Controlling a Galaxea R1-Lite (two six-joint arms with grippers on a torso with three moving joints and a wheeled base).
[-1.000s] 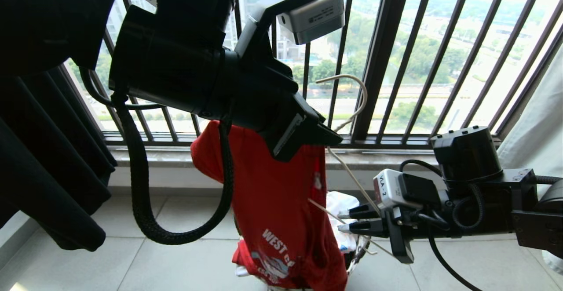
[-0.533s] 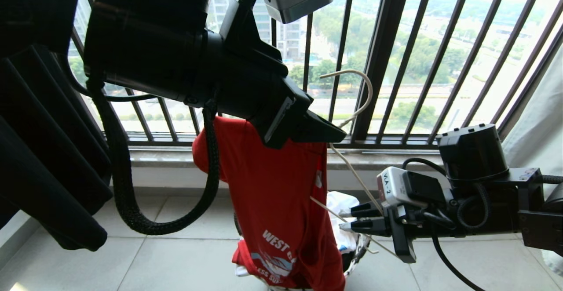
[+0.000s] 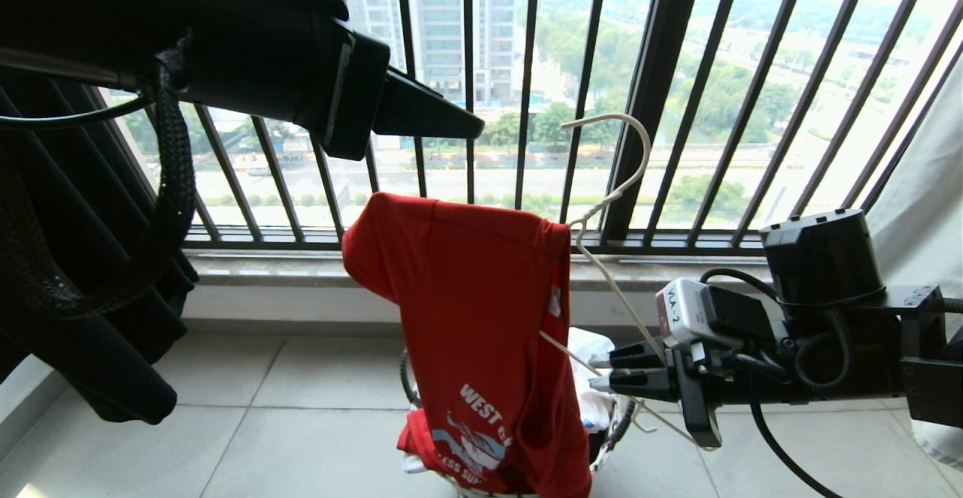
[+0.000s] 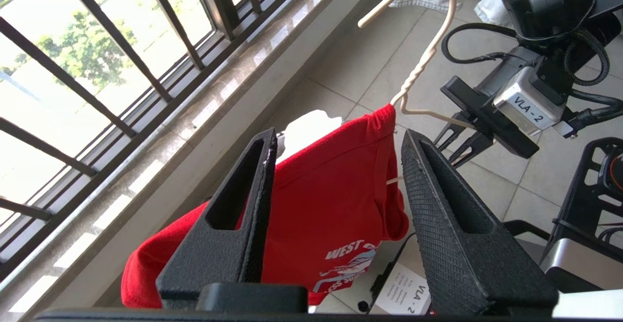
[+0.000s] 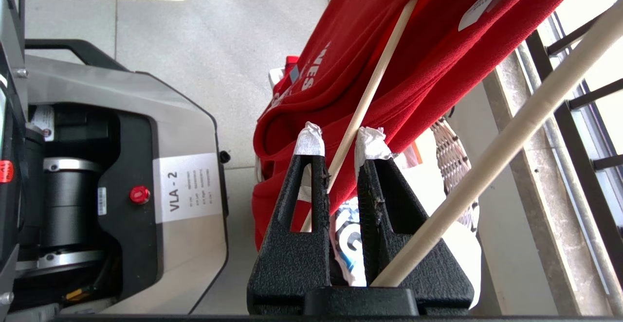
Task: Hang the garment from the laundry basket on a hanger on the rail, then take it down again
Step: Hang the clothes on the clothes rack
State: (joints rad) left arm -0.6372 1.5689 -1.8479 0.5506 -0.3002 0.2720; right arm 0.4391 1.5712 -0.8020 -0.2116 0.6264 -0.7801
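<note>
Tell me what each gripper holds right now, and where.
The right gripper pinches the hanger by a thin rod arm; the red T-shirt drapes on it. The left gripper is open, holding nothing.

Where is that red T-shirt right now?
In the head view the red T-shirt hangs mid-frame on the off-white hanger, before the window bars and above the woven basket; the right pincer holds the hanger's rod.
</note>
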